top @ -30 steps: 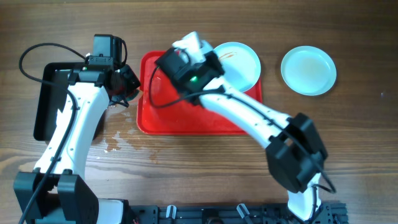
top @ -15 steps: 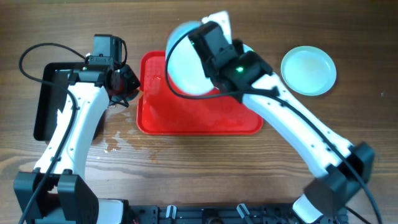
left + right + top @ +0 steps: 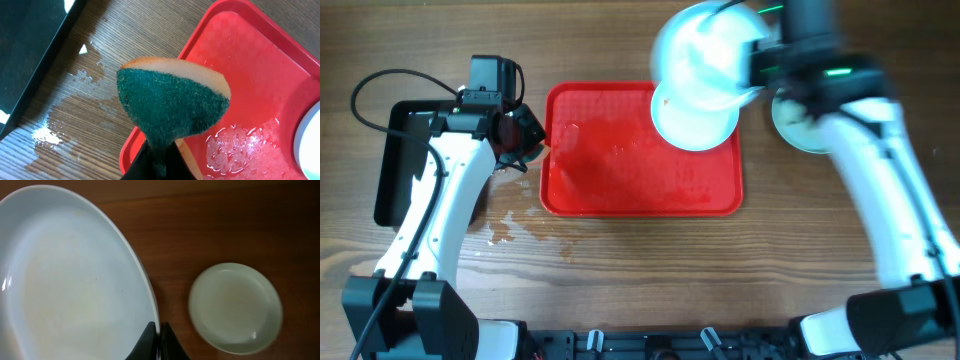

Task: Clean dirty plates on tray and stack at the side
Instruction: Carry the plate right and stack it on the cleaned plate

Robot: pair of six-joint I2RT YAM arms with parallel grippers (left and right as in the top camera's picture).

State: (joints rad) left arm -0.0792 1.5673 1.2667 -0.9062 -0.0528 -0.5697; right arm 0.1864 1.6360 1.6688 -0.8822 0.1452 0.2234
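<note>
Left arm [image 3: 445, 200], right arm [image 3: 885, 170]: white links, black joints. Left has looped black cable [image 3: 370, 82], right a green LED [image 3: 839, 72]. Black fingers [image 3: 172, 349].

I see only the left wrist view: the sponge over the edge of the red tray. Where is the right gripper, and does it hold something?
Observer: The right gripper is shut on the rim of a raised plate, held in the air above the right end of the tray.
Operator: Is there a plate on the tray itself?
Observer: Yes, a second plate lies at its right end, partly under the raised one.
Operator: And is there one at the side?
Observer: A third plate lies alone on the table, to the right of the tray.
</note>
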